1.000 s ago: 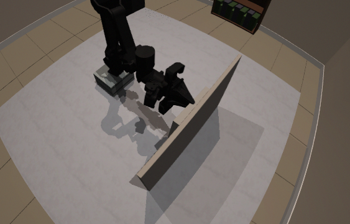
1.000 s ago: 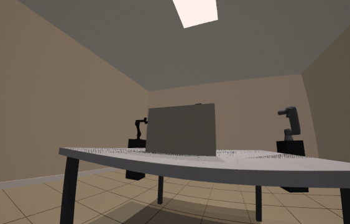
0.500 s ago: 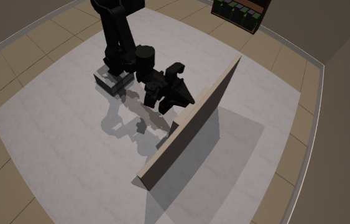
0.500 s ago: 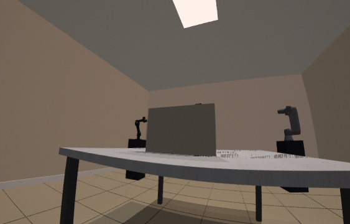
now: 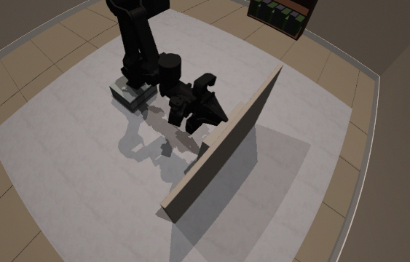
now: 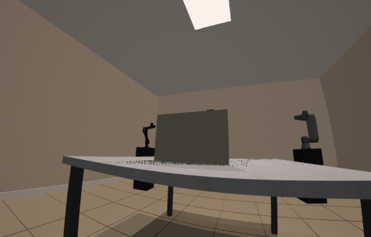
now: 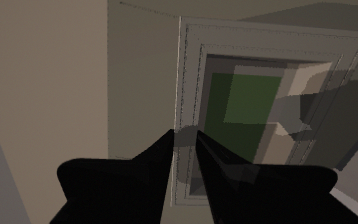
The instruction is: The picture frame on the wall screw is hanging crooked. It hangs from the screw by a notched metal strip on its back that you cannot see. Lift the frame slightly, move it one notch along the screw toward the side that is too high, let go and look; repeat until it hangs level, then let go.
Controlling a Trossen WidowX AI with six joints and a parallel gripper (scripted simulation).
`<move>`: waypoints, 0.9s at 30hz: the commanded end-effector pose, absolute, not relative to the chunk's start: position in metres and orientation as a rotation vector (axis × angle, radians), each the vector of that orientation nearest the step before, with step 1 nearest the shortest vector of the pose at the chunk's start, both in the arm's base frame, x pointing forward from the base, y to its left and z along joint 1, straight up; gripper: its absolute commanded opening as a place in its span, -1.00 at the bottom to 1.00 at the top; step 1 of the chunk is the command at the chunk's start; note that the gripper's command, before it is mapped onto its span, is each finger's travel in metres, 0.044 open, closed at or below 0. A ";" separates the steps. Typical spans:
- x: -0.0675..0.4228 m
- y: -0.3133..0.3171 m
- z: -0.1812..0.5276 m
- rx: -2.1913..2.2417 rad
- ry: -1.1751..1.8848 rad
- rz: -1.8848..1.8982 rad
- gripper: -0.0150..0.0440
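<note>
The picture frame (image 7: 190, 75) (image 5: 216, 134) has a pale moulding around a green picture (image 7: 245, 100). It hangs on the arm's side of the upright wall panel (image 5: 197, 175) (image 6: 192, 136). In the wrist view its edges run a little slanted. My gripper (image 7: 184, 134) (image 5: 221, 119) is shut on one long rail of the frame, one finger on the outer edge and one on the inner side. The screw and the notched strip are hidden behind the frame. The exterior view shows only the panel's bare back.
The panel stands on a grey table (image 5: 62, 164) (image 6: 205, 174). The arm's base (image 5: 132, 94) sits behind the gripper. A bookshelf (image 5: 281, 14) stands in the far corner. Two other arms on pedestals, one black (image 6: 147, 131) and one grey (image 6: 308, 128), stand beyond the table.
</note>
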State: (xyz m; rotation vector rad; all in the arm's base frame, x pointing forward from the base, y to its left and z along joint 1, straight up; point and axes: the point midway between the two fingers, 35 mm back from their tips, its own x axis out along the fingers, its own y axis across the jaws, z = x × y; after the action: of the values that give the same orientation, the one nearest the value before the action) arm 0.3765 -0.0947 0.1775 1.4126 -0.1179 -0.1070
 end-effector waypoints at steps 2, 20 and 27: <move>0.376 -0.096 0.182 1.409 -0.131 -0.100 -0.49; 0.376 -0.097 0.183 1.409 -0.131 -0.100 -0.49; 0.376 -0.100 0.184 1.408 -0.131 -0.100 -0.49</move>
State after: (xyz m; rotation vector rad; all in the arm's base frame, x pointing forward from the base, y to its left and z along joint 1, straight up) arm 0.3759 -0.0985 0.1771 1.4134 -0.1185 -0.1156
